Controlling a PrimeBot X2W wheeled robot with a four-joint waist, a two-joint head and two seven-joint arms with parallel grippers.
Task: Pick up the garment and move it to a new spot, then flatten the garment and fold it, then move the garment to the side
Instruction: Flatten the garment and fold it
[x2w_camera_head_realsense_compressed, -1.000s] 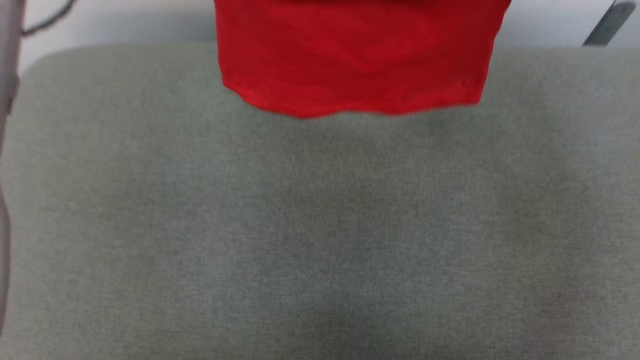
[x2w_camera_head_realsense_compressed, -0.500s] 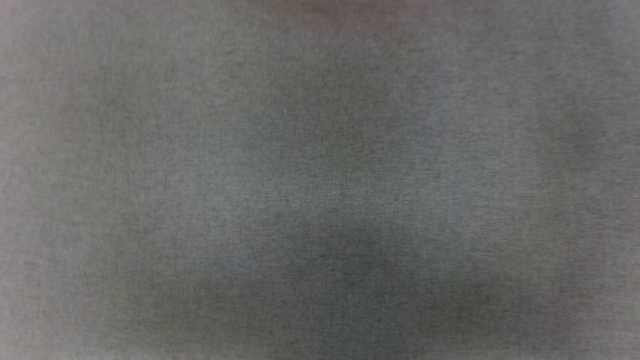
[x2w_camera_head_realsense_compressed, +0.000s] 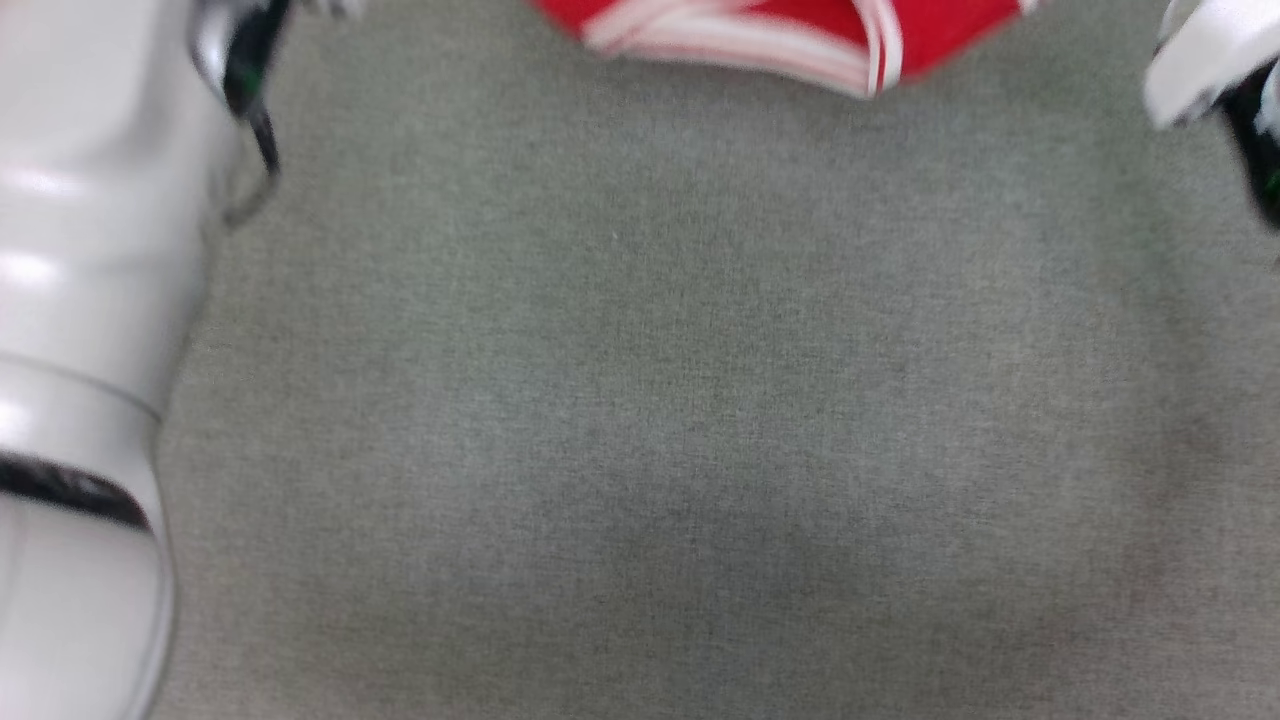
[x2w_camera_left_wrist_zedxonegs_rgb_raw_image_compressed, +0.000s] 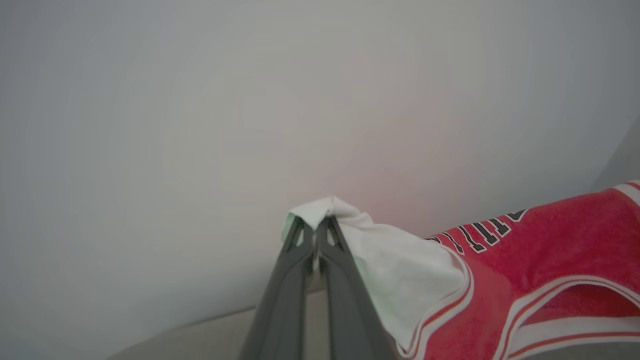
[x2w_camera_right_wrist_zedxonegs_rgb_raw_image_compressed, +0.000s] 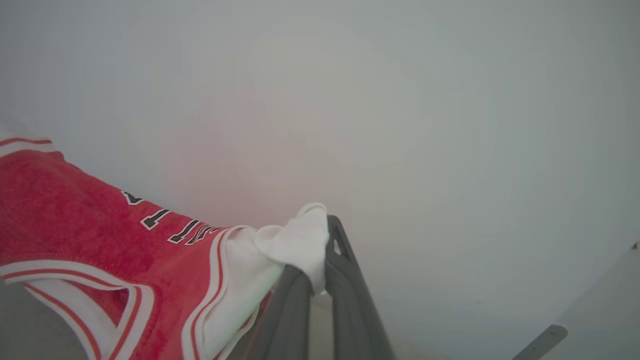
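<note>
- My left gripper (x2w_camera_left_wrist_zedxonegs_rgb_raw_image_compressed: 316, 226) is clenched on the shirt (x2w_camera_left_wrist_zedxonegs_rgb_raw_image_compressed: 525, 270). The two fingers are pressed together and pinch the tip of one white sleeve (x2w_camera_left_wrist_zedxonegs_rgb_raw_image_compressed: 400, 265).
- My right gripper (x2w_camera_right_wrist_zedxonegs_rgb_raw_image_compressed: 324, 239) is clamped on the other white sleeve (x2w_camera_right_wrist_zedxonegs_rgb_raw_image_compressed: 295, 245), whose cloth bunches over one finger.
- The shirt hangs stretched between my two grippers, in front of a pale wall (x2w_camera_left_wrist_zedxonegs_rgb_raw_image_compressed: 200, 125). Its red chest and black lettering face the wrist cameras.
- In the head view, blurred, the shirt's striped trim sits at the top edge, over the grey pad (x2w_camera_head_realsense_compressed: 640, 400).
- My pale left forearm (x2w_camera_head_realsense_compressed: 90, 300) fills that view's left side.
</note>
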